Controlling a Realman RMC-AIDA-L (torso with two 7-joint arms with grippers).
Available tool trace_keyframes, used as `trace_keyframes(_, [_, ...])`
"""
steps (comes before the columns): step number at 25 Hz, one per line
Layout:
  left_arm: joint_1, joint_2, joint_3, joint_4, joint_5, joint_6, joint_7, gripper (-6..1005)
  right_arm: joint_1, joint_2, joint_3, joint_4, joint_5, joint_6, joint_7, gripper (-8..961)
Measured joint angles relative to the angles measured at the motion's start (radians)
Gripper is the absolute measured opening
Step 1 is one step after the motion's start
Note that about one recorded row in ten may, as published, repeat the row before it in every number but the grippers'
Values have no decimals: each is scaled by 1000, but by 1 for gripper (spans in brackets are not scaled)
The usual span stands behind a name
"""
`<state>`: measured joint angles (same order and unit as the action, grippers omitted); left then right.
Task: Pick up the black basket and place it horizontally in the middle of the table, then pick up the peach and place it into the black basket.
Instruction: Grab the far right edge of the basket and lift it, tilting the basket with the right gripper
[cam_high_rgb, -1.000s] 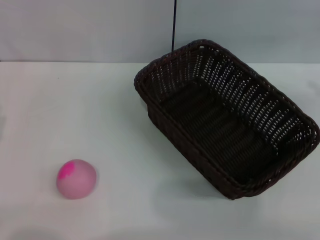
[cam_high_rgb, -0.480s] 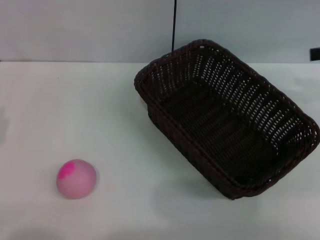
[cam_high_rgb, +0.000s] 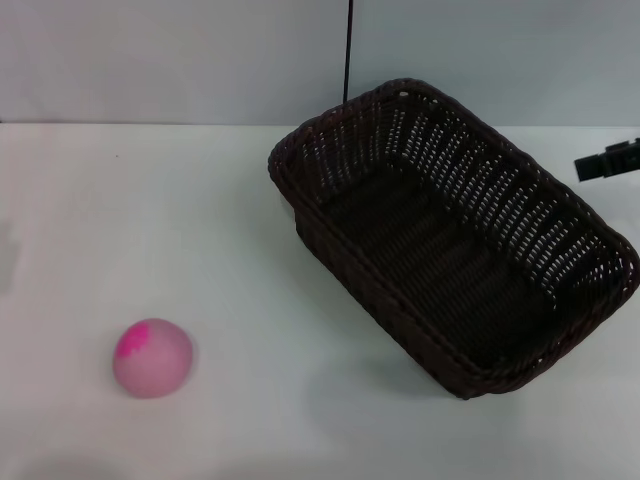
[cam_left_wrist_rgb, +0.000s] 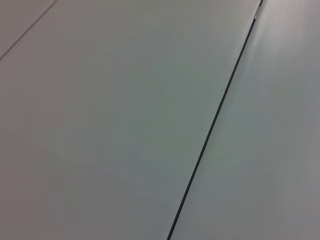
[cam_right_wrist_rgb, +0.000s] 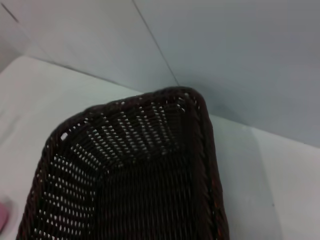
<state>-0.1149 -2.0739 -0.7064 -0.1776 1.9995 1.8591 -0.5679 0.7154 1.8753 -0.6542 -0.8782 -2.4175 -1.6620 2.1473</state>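
While the black basket (cam_high_rgb: 450, 235) sits angled, right gripper (cam_high_rgb: 607, 161) jaws' state seems indiscernible.

Right claw (cam_high_rgb: 610, 162) mostly cut off (fingers unseen).

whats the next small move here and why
Probably bring the right claw in from the right edge of the head view toward the far long rim of the black basket. The basket sits skewed at the table's right side, empty, and the peach lies apart at front left.
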Motion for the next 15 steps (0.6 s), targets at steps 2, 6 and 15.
trace_keyframes(2, [0,0,0,0,0,0,0,827,3,0,-8,21,-2,17,-1,771])
trace_keyframes(6, [1,0,-1,-1,0,-3,0,827,9,0,-26,56,-7,38,-9,770])
trace_keyframes(15, [3,0,-1,-2,1,-13,-5,827,5,23,-86,97,-11,100,-19,769])
